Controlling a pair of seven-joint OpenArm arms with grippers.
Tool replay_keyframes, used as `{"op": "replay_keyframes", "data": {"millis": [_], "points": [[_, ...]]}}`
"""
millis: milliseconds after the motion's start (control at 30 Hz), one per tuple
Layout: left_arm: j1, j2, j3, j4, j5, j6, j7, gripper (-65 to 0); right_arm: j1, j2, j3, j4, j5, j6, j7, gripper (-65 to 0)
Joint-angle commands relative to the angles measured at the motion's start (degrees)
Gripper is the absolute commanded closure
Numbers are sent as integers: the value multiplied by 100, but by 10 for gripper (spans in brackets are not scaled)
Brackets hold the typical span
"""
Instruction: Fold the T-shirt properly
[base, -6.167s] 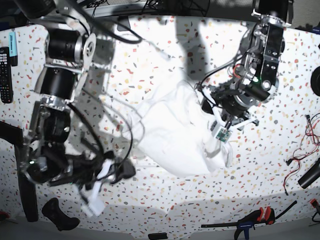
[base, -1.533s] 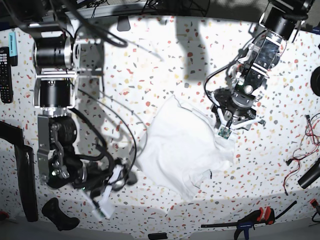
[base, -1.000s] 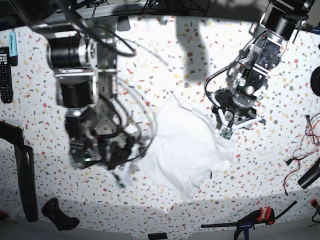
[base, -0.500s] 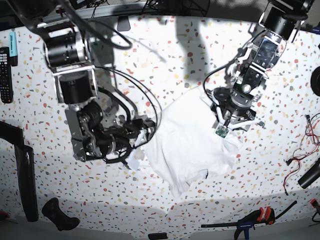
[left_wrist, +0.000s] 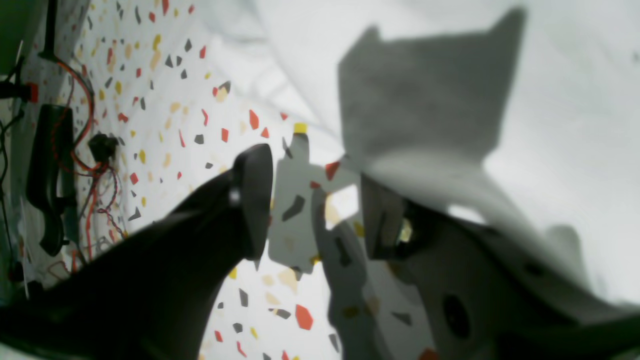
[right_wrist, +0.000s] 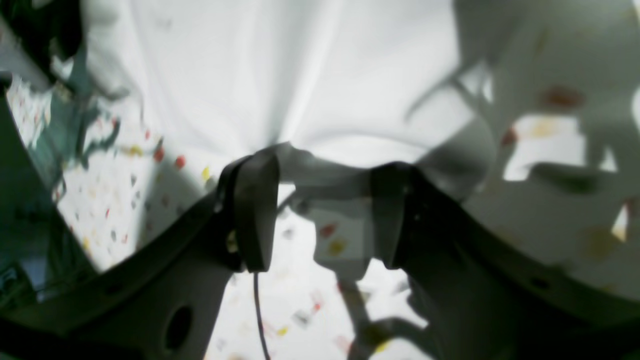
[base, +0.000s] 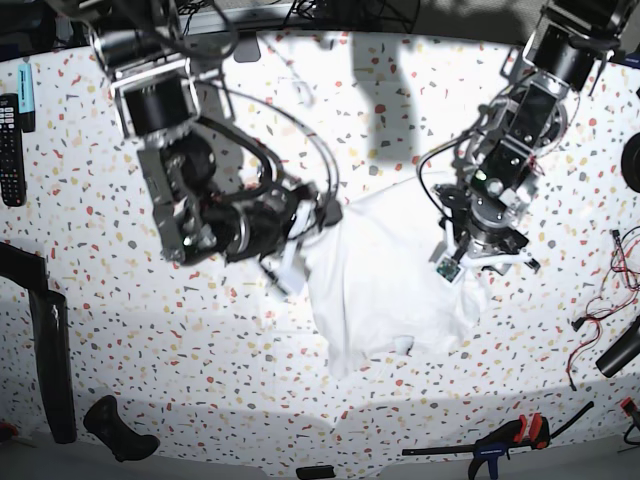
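Observation:
The white T-shirt (base: 385, 270) lies crumpled on the speckled table (base: 300, 130), mid-frame in the base view. My right gripper (base: 300, 245) is at the shirt's left edge. In the right wrist view its fingers (right_wrist: 255, 210) stand apart, and a rolled fold of the shirt (right_wrist: 300, 75) lies across the gripper's tips (right_wrist: 322, 175). My left gripper (base: 468, 265) is at the shirt's right edge. In the left wrist view the left gripper (left_wrist: 315, 170) is open with bare table in the gap, and the shirt (left_wrist: 550, 100) drapes over one finger (left_wrist: 380, 220).
A remote control (base: 10, 150) lies at the left edge. A black strap (base: 50, 350) and a black handle (base: 120, 430) sit at the lower left. A clamp (base: 510, 438) and red wires (base: 600, 320) are at the lower right. The wires (left_wrist: 85, 150) also show in the left wrist view.
My right arm swung up from the lower left to the shirt's left edge. The shirt shifted to the right. My left gripper stayed near the right edge.

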Motion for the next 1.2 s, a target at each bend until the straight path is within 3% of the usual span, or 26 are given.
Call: {"op": "replay_keyframes", "data": {"millis": [0,233,267,333,400,467,633,733,933,1167], "points": [[-153,-2,-9,79,-9,0,-87,-279,-114,-22,-55,136,-37,45,-302,-301],[-195,-7,-9,79,0,33,33,-279,-337,-20,-26,647,-81,45,-299,-301],[-195,-7,-9,94,13,267,74,-279,-328,-22,7,697,-81,45,-299,-301],[-190,-7,-9,216,201,1043,188,-279,-328,-22,127,844,-164,45,-251,-301],[-192,-79,-11,457,341,1375,232,-279,-330,-22,317,1036,-372,45,-96,-301],[-190,-184,-11,824,280,1373,260,-279,-328,-22,575,1274,-555,45,44,-301],[-188,-625,-13,1845,-664,1368,356,-279,-330,-22,1325,1954,-656,45,-96,-301],[-107,-761,-50,2236,-654,1360,619,-279,-358,-13,1816,2326,-632,45,-361,-301],[542,-505,-789,2337,-938,1353,568,-279,-793,92,2688,2708,-114,45,-420,-301],[1478,-369,-2015,2520,-2068,393,457,-279,-1733,330,3268,3195,-72,45,-420,-301]]}}
